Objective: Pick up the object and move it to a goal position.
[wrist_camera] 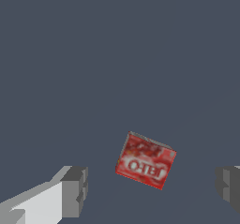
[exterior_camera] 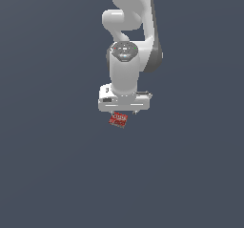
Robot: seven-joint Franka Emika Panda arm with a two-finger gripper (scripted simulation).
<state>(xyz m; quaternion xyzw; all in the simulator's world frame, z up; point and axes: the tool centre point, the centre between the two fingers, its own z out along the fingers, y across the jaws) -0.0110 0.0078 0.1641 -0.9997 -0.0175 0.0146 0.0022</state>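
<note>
The object is a small red box point(wrist_camera: 145, 161) with whitish and dark label markings. It lies on the dark grey floor. In the exterior view the box point(exterior_camera: 118, 119) shows just below the white gripper point(exterior_camera: 124, 111), partly covered by it. In the wrist view the gripper point(wrist_camera: 152, 188) is open. Its two grey fingertips point(wrist_camera: 75, 190) stand wide apart on either side of the box and do not touch it. The box lies turned at an angle between them.
The white arm point(exterior_camera: 128, 41) rises behind the gripper in the exterior view. A plain dark grey floor point(exterior_camera: 57, 165) fills all sides around it.
</note>
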